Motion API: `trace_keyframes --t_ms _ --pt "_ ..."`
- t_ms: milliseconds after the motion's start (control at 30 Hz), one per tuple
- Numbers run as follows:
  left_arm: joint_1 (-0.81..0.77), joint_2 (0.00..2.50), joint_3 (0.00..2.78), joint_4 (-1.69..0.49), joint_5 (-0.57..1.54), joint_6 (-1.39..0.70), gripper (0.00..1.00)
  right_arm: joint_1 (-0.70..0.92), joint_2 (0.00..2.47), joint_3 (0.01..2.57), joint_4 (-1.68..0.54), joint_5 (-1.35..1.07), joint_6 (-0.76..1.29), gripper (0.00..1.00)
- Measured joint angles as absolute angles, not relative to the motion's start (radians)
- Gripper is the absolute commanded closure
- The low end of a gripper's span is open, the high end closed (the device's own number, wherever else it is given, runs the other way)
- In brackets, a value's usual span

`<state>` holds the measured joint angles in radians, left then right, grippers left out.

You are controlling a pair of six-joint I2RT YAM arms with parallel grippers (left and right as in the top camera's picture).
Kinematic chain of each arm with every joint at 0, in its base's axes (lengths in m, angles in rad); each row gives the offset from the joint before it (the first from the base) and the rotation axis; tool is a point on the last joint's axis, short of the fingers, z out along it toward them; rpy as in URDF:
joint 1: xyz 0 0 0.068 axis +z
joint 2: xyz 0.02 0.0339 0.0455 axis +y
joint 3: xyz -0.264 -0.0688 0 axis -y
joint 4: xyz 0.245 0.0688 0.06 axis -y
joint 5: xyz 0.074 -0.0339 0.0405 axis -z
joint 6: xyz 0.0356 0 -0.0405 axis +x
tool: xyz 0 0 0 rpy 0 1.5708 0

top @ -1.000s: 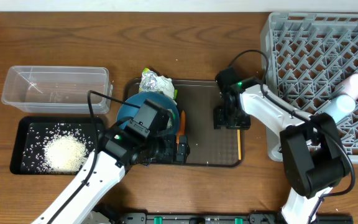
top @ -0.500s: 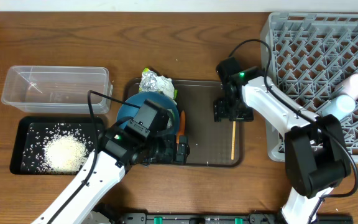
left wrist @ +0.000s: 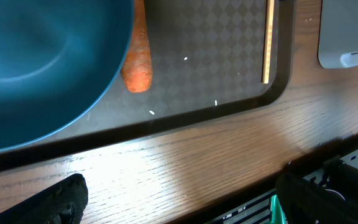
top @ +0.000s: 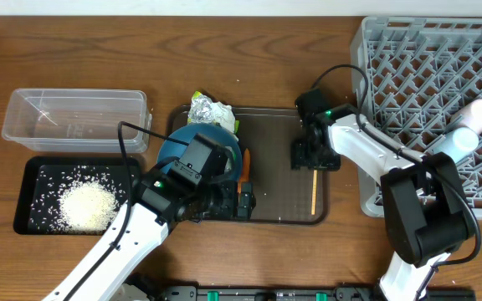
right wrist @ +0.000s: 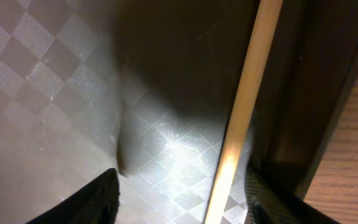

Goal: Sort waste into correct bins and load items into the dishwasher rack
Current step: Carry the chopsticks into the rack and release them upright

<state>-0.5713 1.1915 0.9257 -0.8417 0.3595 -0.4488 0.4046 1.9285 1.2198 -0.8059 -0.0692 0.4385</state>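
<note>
Lying flat on the brown tray, one chopstick sits just inside the tray's right rim, running front to back. The right claw is parked over its middle, pointing pretty much straight down. In the right wrist view the chopstick passes between the two fingers. They're partway open and straddling it, not pinching it. It sits a lot closer to one finger than the other, and whether it touches that one is hard to say. The right arm comes in from the front, crosses the front-left corner of the rack, then bends down onto the tray.

The left claw hangs over the tray's front edge, spread as wide as it goes and holding nothing. Its wrist view shows both dark fingertips over the table. That arm slants in from the front left and covers the near side of the blue bowl.

The carrot lies right against the bowl's right side, partly hidden by the claw from above. The foil wrapper sits behind the bowl at the tray's back edge. Off to the left, the rice is heaped in the black tray, with the clear tub just behind it. A whitish cup and a light blue cup lie in the rack, partly behind the right arm.
</note>
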Motion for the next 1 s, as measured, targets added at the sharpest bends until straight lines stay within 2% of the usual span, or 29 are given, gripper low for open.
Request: trace_keyframes --t_ms 200,333,600,667,1000 --pt "-0.571 1.192 0.926 -0.842 0.36 -0.449 0.0 0.406 1.919 1.201 -0.774 -0.064 0.452 0.78" --pt "-0.571 1.192 0.926 -0.841 0.36 -0.449 0.0 0.412 1.915 1.192 -0.756 -0.055 0.469 0.92" --pt "-0.571 1.192 0.926 -0.841 0.36 -0.449 0.0 0.416 1.915 1.191 -0.739 -0.054 0.474 0.92" --pt "-0.571 1.192 0.926 -0.841 0.36 -0.449 0.0 0.416 1.915 1.191 -0.74 -0.055 0.461 0.99" --pt "-0.571 1.192 0.926 -0.842 0.36 -0.449 0.0 0.418 1.913 1.231 -0.801 -0.072 0.436 0.99"
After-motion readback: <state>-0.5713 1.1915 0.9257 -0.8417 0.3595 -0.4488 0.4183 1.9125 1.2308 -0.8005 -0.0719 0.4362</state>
